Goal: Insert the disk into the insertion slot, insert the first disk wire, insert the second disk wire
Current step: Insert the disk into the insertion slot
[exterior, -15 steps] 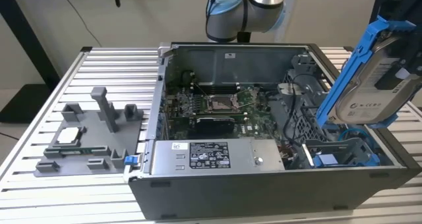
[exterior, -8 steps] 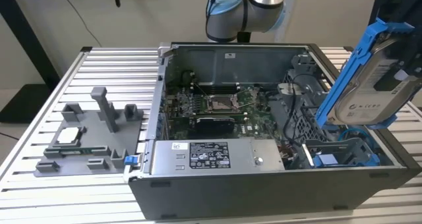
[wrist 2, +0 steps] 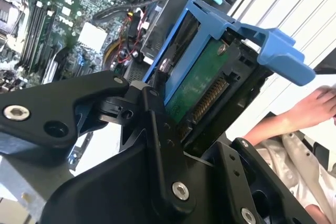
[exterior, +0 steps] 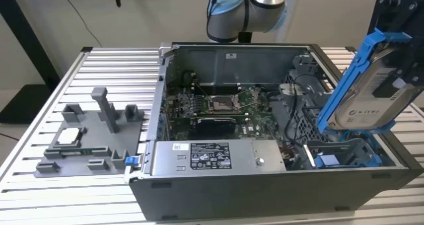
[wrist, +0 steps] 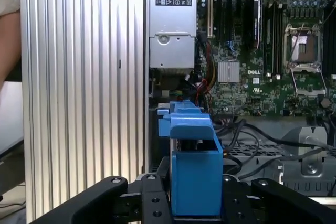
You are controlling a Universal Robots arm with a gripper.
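My gripper (exterior: 396, 78) is shut on the disk (exterior: 368, 98), a silver-grey drive with a white label in a bright blue carrier. It holds the disk tilted, its lower end just above the insertion slot (exterior: 341, 153), the grey bay with blue tabs at the near corner of the open computer case on the exterior view's right. In the second wrist view the black fingers (wrist 2: 157, 124) clamp the disk (wrist 2: 202, 85), whose green board and connector face the camera. In the first wrist view the blue carrier (wrist: 197, 171) stands between the fingers (wrist: 152, 200). Black cables (exterior: 295, 111) lie beside the slot; I cannot tell which are the disk wires.
A long grey power supply (exterior: 212, 158) with a sticker lies along the case's near wall, the motherboard (exterior: 219, 106) behind it. A grey tray of part holders (exterior: 93, 135) sits on the slatted table (exterior: 112, 66) at the exterior view's left. A person's hand (wrist 2: 310, 114) is on the near side of the case, out of the exterior view.
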